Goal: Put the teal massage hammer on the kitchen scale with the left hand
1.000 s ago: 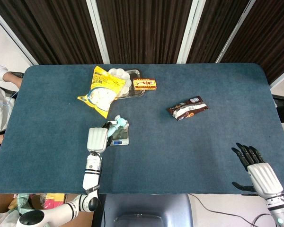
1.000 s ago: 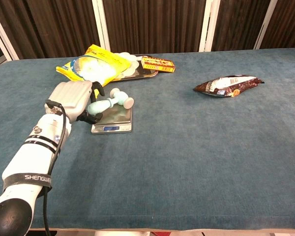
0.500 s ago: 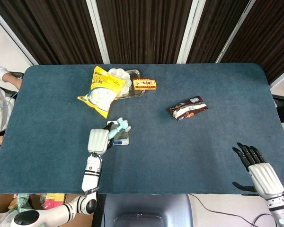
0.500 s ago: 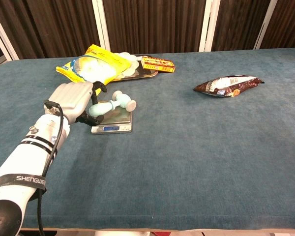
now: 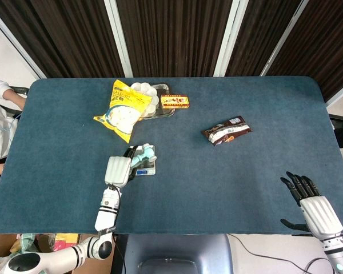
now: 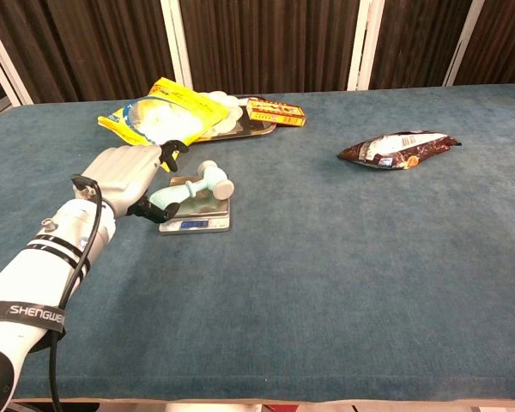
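Observation:
The teal massage hammer point(image 6: 197, 187) lies across the small silver kitchen scale point(image 6: 196, 225), head to the right and handle pointing left. My left hand point(image 6: 124, 176) is just left of the scale, its fingers lifted and spread above the handle end and the thumb below it, gripping nothing. From the head view the hammer point(image 5: 142, 155) sits on the scale point(image 5: 144, 170), with the left hand point(image 5: 117, 169) beside it. My right hand point(image 5: 308, 202) hovers with spread fingers at the table's near right edge, far from the scale.
A yellow snack bag point(image 5: 124, 108) lies behind the scale, partly over a metal tray point(image 6: 257, 129). Beside the tray lies a red box point(image 5: 175, 101). A brown wrapper point(image 5: 227, 131) lies right of centre. A person's arm shows at the far left edge.
My left hand's fingers have lifted off the hammer handle and the hand has drawn back slightly to the left. The hammer has settled on the scale. The right hand has not moved.

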Controlling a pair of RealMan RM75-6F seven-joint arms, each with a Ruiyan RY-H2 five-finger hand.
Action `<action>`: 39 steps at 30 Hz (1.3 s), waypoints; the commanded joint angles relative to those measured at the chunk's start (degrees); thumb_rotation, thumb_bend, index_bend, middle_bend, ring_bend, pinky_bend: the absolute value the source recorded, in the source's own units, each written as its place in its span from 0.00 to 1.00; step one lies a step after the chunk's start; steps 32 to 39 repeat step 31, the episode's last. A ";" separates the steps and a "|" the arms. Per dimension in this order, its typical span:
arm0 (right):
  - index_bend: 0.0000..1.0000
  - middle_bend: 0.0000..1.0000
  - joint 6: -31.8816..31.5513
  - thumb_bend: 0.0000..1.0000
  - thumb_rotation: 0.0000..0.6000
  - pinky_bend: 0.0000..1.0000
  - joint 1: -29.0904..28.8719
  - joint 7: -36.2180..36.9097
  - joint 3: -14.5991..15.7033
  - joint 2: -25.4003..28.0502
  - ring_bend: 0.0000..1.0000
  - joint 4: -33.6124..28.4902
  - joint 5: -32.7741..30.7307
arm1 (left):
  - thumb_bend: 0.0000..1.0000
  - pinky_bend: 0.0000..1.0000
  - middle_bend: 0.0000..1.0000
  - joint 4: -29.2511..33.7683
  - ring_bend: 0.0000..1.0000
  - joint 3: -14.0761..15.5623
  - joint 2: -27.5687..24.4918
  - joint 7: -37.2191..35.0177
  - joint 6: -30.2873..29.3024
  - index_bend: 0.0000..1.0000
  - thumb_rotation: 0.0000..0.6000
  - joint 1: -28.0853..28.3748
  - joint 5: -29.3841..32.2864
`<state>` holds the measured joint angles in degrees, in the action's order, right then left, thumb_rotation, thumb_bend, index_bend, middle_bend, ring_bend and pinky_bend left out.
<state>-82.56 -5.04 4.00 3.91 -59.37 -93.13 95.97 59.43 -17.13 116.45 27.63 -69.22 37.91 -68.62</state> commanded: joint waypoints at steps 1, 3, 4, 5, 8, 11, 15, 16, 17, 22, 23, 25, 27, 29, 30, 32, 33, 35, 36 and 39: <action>0.00 0.00 -0.05 0.14 1.00 0.00 0.04 -0.04 0.02 0.00 0.00 0.03 0.03 | 0.33 0.83 0.24 0.49 0.79 0.05 -0.26 0.13 -0.04 0.14 1.00 -0.05 0.04; 0.00 0.00 -0.18 0.14 1.00 0.00 0.11 -0.07 0.06 -0.02 0.00 0.12 0.13 | 0.33 0.83 0.23 1.36 0.78 0.12 -0.66 -0.13 -0.55 0.13 1.00 -0.21 -0.24; 0.00 0.00 -0.35 0.14 1.00 0.00 0.15 -0.09 0.05 -0.02 0.00 0.15 0.26 | 0.33 0.83 0.23 3.24 0.77 0.79 -1.93 -1.64 -3.50 0.13 1.00 -0.88 -2.86; 0.00 0.00 -0.38 0.14 1.00 0.00 0.15 -0.13 0.06 -0.03 0.00 0.14 0.32 | 0.33 0.82 0.23 4.88 0.75 1.79 -3.20 -2.92 -5.04 0.13 1.00 -1.71 -4.56; 0.00 0.00 -0.49 0.14 1.00 0.00 0.22 -0.21 0.20 -0.04 0.00 0.15 0.61 | 0.32 0.77 0.23 10.26 0.65 4.90 -7.83 -6.46 -8.76 0.13 1.00 -4.44 -8.92; 0.00 0.00 -0.73 0.14 1.00 0.00 0.35 -0.52 0.27 -0.12 0.00 0.15 0.85 | 0.32 0.60 0.23 15.82 0.39 9.43 -14.66 -9.71 -10.77 0.13 1.00 -8.06 -12.33; 0.00 0.00 -0.24 0.14 1.00 0.00 0.26 -1.61 0.37 -0.52 0.00 -0.01 0.87 | 0.33 0.26 0.14 22.13 0.09 15.65 -26.03 -14.05 -10.13 0.09 1.00 -13.65 -12.39; 0.00 0.00 -0.07 0.14 1.00 0.00 0.22 -1.88 0.38 -0.63 0.00 -0.05 0.83 | 0.33 0.19 0.11 23.17 0.05 16.96 -28.48 -16.04 -10.06 0.07 1.00 -14.88 -12.40; 0.00 0.00 0.09 0.14 1.00 0.00 0.19 -2.25 0.37 -0.75 0.00 -0.11 0.75 | 0.33 0.15 0.08 23.94 0.02 18.44 -30.91 -18.08 -9.95 0.05 1.00 -15.92 -12.91; 0.00 0.00 0.93 0.14 1.00 0.00 0.09 -4.57 0.32 -1.50 0.00 -0.60 0.26 | 0.33 0.06 0.00 20.11 0.00 25.33 -37.91 -27.96 -14.25 0.00 1.00 -22.66 -17.48; 0.00 0.00 0.99 0.14 1.00 0.00 0.11 -5.03 0.26 -1.68 0.00 -0.69 0.11 | 0.33 0.05 0.00 18.75 0.00 25.87 -38.06 -29.28 -15.02 0.00 1.00 -23.62 -17.95; 0.00 0.00 0.99 0.14 1.00 0.00 0.23 -7.13 -0.20 -2.27 0.00 -0.98 -0.65 | 0.33 0.03 0.00 16.96 0.00 26.37 -38.91 -29.40 -15.17 0.00 1.00 -24.44 -18.54; 0.00 0.00 1.06 0.14 1.00 0.00 0.39 -9.33 -0.51 -2.92 0.00 -1.58 -1.34 | 0.33 0.03 0.00 16.40 0.00 24.91 -38.57 -29.86 -17.38 0.00 1.00 -25.15 -18.90; 0.00 0.00 0.86 0.14 1.00 0.00 0.58 -10.56 -0.52 -3.28 0.00 -1.97 -1.35 | 0.33 0.02 0.00 15.12 0.00 24.14 -37.92 -29.20 -19.49 0.00 1.00 -25.71 -20.06; 0.00 0.00 0.78 0.14 1.00 0.00 0.68 -10.96 -0.44 -3.37 0.00 -2.09 -1.26 | 0.33 0.02 0.00 14.50 0.00 23.81 -37.49 -29.11 -20.55 0.00 1.00 -26.03 -20.64; 0.00 0.00 0.77 0.14 1.00 0.00 0.80 -11.28 -0.31 -3.40 0.00 -2.31 -1.27 | 0.33 0.02 0.00 13.76 0.00 23.53 -37.04 -29.14 -21.67 0.00 1.00 -26.40 -21.39; 0.00 0.00 0.77 0.14 1.00 0.00 0.80 -11.28 -0.31 -3.40 0.00 -2.31 -1.27 | 0.33 0.02 0.00 13.76 0.00 23.53 -37.04 -29.14 -21.67 0.00 1.00 -26.40 -21.39; 0.00 0.00 0.77 0.14 1.00 0.00 0.80 -11.28 -0.31 -3.40 0.00 -2.31 -1.27 | 0.33 0.02 0.00 13.76 0.00 23.53 -37.04 -29.14 -21.67 0.00 1.00 -26.40 -21.39; 0.00 0.00 0.77 0.14 1.00 0.00 0.80 -11.28 -0.31 -3.40 0.00 -2.31 -1.27 | 0.33 0.02 0.00 13.76 0.00 23.53 -37.04 -29.14 -21.67 0.00 1.00 -26.40 -21.39; 0.00 0.00 0.77 0.14 1.00 0.00 0.80 -11.28 -0.31 -3.40 0.00 -2.31 -1.27 | 0.33 0.02 0.00 13.76 0.00 23.53 -37.04 -29.14 -21.67 0.00 1.00 -26.40 -21.39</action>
